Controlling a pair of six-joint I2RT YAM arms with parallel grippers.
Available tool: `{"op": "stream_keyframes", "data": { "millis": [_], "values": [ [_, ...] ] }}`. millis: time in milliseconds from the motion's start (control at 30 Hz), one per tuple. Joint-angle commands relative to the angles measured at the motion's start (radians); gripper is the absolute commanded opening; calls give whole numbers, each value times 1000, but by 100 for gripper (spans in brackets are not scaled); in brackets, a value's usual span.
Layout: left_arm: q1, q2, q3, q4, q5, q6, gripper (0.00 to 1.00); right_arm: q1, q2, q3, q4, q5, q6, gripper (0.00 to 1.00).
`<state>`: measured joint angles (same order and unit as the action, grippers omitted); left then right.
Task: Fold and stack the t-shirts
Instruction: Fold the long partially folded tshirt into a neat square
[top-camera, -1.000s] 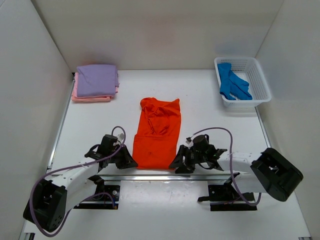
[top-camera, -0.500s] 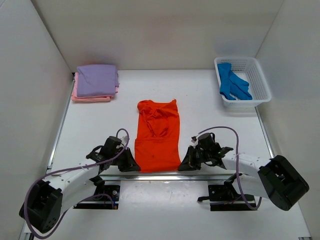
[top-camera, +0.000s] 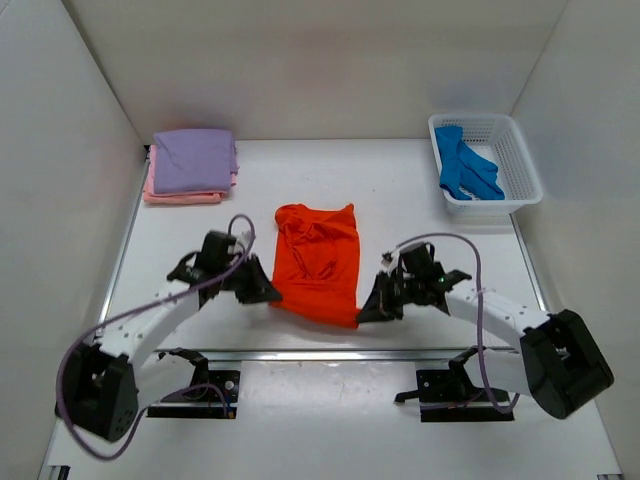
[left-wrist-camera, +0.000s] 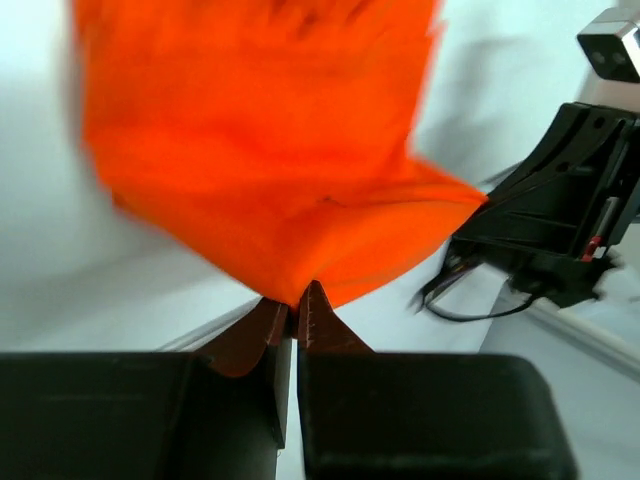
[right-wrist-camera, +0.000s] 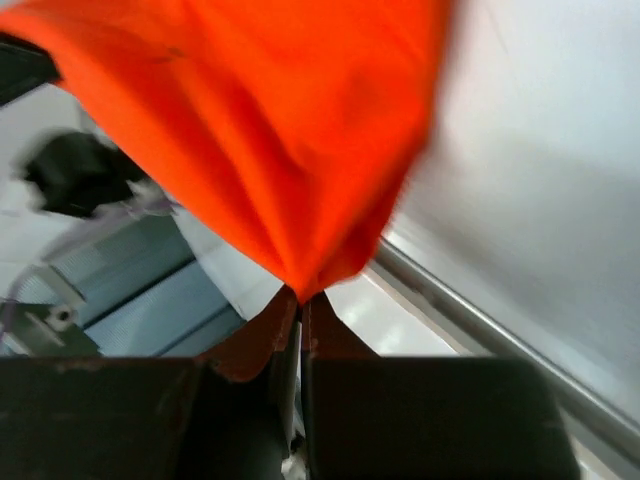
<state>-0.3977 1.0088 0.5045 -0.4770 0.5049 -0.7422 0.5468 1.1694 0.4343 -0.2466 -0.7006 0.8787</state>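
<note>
The orange-red t-shirt lies mid-table with its near hem lifted off the surface. My left gripper is shut on the hem's left corner. My right gripper is shut on the right corner. In the left wrist view the orange cloth fans up from the pinched fingertips; the right wrist view shows the cloth rising from its closed tips likewise. A lavender t-shirt lies folded on a pink one at the far left. A blue t-shirt sits in the basket.
The white mesh basket stands at the far right. A metal rail runs along the table's near edge, with the arm bases below it. White walls close in the left, back and right sides.
The right gripper closed on the hem's right corner. Both grippers then lifted the near hem and carried it away from the near edge, shortening the shirt's flat part.
</note>
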Motion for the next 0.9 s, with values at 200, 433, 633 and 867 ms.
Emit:
{"op": "stream_keyframes", "data": {
  "millis": [200, 433, 633, 867],
  "values": [
    [178, 567, 608, 44, 83, 182, 6, -277, 439, 665, -134, -91, -256, 0],
    [255, 1058, 1109, 93, 101, 116, 51, -338, 873, 1127, -198, -5, -337, 10],
    [293, 1157, 1246, 150, 136, 79, 98, -349, 954, 1298, -227, 122, -400, 48],
    [318, 1021, 1019, 163, 109, 162, 98, -347, 883, 1176, -186, 139, -426, 57]
  ]
}}
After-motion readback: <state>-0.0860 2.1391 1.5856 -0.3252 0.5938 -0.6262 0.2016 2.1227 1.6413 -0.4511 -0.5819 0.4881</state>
